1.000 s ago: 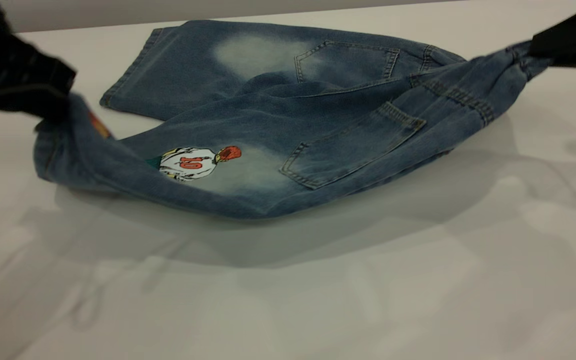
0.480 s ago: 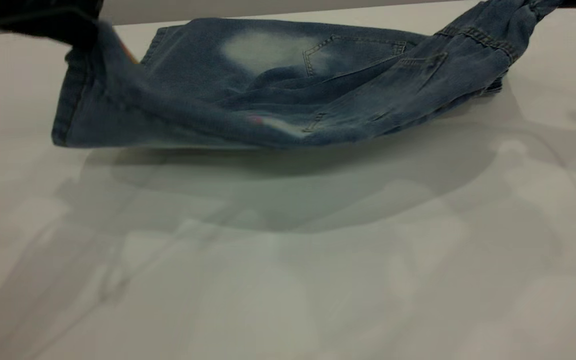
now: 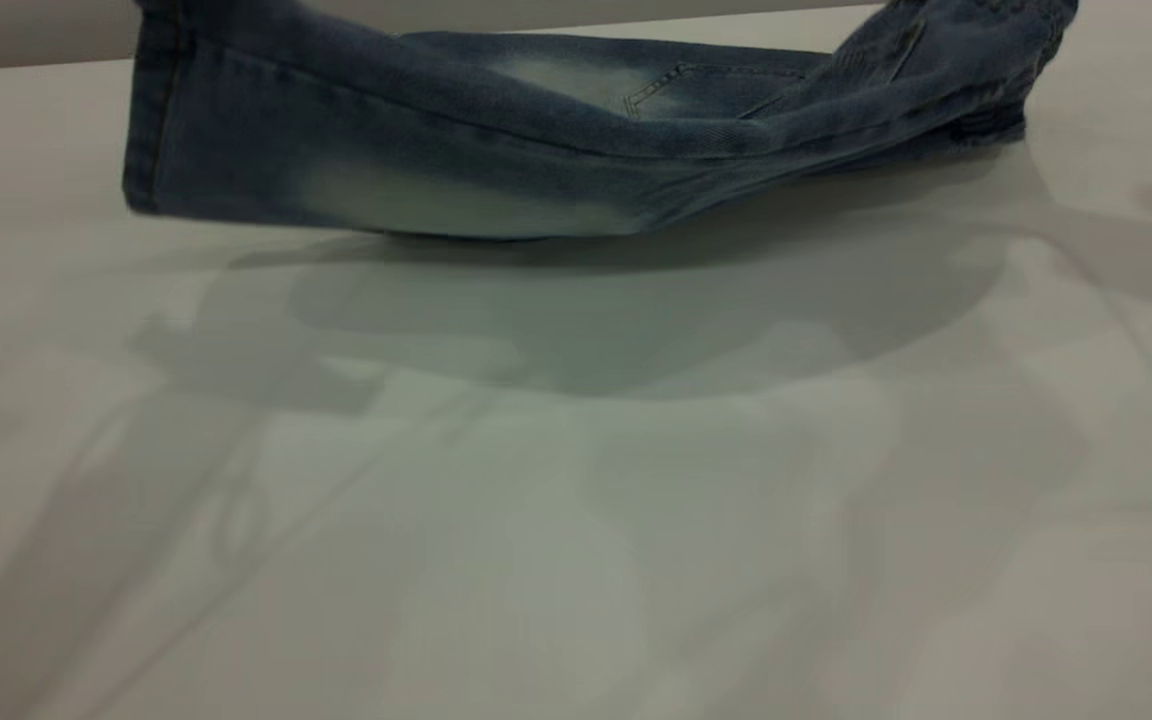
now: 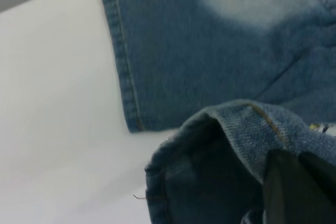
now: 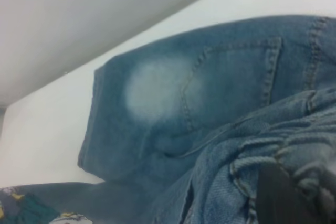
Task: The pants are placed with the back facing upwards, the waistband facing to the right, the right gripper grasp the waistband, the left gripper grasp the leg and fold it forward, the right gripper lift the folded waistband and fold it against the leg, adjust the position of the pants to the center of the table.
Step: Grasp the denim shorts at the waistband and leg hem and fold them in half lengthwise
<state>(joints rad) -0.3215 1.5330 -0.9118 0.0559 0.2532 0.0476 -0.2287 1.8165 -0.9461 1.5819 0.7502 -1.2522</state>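
Raised since 0.5 s ago: printed leg [image 3: 376, 170] and waistband [image 3: 976, 60] now higher, near half of pants [image 3: 576, 120] hanging over far half | left end effector [image 4: 294, 192] pinching leg hem | right end effector [image 5: 281, 198] pinching waistband | far plain leg [image 4: 210, 45] flat on counter [image 3: 576, 520]

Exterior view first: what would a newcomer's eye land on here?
The pants, blue denim with pale faded patches, hang lifted across the top of the view, one leg raised over the half lying behind, a broad shadow beneath on the white table. At upper right the bunched waistband rises out of view. Each wrist view shows dark fingers in denim.
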